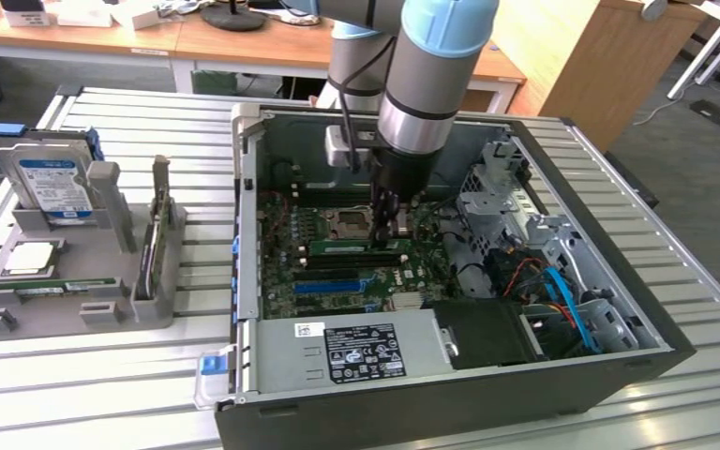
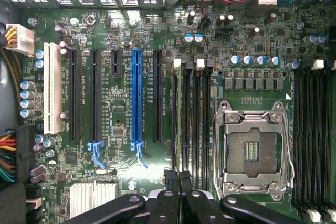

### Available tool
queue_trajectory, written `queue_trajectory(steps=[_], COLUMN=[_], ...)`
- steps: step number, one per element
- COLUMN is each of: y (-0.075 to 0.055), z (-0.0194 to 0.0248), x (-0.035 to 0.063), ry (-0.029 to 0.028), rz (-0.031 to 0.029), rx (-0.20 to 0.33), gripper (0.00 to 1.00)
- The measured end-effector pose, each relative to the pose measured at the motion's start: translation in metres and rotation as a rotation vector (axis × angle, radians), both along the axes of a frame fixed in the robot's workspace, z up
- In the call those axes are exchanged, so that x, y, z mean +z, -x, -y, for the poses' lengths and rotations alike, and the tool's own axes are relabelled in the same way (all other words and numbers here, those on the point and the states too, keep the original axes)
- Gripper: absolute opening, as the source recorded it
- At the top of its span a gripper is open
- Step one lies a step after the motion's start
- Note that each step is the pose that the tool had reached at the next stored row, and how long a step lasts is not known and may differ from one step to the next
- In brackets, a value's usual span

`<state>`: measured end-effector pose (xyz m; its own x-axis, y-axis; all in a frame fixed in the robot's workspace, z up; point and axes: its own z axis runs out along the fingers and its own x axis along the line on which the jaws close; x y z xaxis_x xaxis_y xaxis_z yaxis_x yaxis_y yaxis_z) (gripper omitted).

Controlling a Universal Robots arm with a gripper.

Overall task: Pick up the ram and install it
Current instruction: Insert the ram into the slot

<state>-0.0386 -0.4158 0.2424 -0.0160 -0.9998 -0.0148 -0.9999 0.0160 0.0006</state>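
In the exterior view, an open case (image 1: 460,394) is seen lying on a slatted table (image 1: 85,403); the arm (image 1: 433,84) is seen reaching down into it from the far side. The gripper (image 1: 384,225) is set over the board, just to the exterior view's right of the socket (image 1: 352,222); it is clenched on the top edge of the ram (image 1: 341,247), which is stood on edge along the slots on the near side of the socket; whether it is fully seated cannot be told. On the exterior view's left a grey tray (image 1: 147,314) is placed beside the case; a hard drive (image 1: 50,178) is stood at its far end, and a processor (image 1: 31,255) is laid nearer.

In the wrist view, the gripper (image 2: 177,178) is seen with its fingertips (image 2: 169,174) drawn close together; the ram (image 2: 182,124) is seen edge-on among the black slots, between the blue slot (image 2: 137,95) and the socket (image 2: 254,145).
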Motion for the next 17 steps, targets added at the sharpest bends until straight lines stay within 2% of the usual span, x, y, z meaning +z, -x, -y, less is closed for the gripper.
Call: queue_trajectory(steps=[17], y=[-0.002], z=[0.0015], x=[-0.0004], ry=[0.0], rz=[0.0001], rx=[0.0], gripper=[0.12])
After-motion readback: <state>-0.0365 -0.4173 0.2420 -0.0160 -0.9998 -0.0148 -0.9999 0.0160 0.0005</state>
